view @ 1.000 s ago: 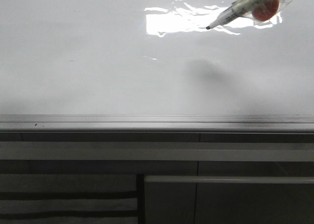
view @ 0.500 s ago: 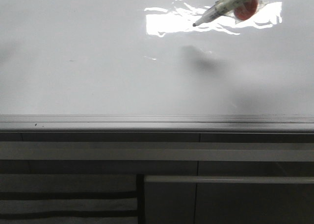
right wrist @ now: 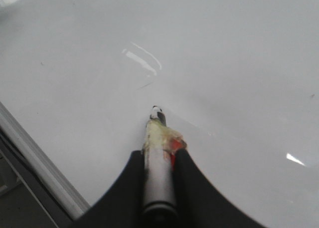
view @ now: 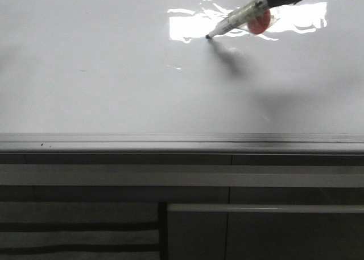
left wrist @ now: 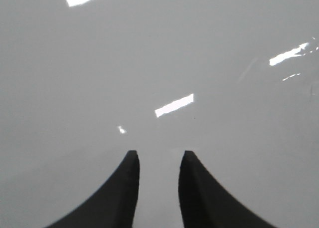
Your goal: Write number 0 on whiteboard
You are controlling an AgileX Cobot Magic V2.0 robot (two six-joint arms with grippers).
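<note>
a glossy whiteboard (view: 114, 72) fills the front view, its grey edge rail (view: 182, 139) along the near side. the right gripper (right wrist: 158, 160), entering at 1 o'clock, has its fingers clamped on a marker (view: 239, 19) whose tip touches the board beside a bright glare patch (view: 190, 25). no drawn stroke shows. the left gripper (left wrist: 158, 158) hovers over bare board, fingers apart, holding nothing.

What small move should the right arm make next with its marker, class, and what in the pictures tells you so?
Probably begin dragging the marker tip in a curve to start the oval. The right gripper is shut on the marker, its tip looks to be at the whiteboard meeting its own shadow, and no stroke shows yet. The left gripper hangs open, uninvolved.
</note>
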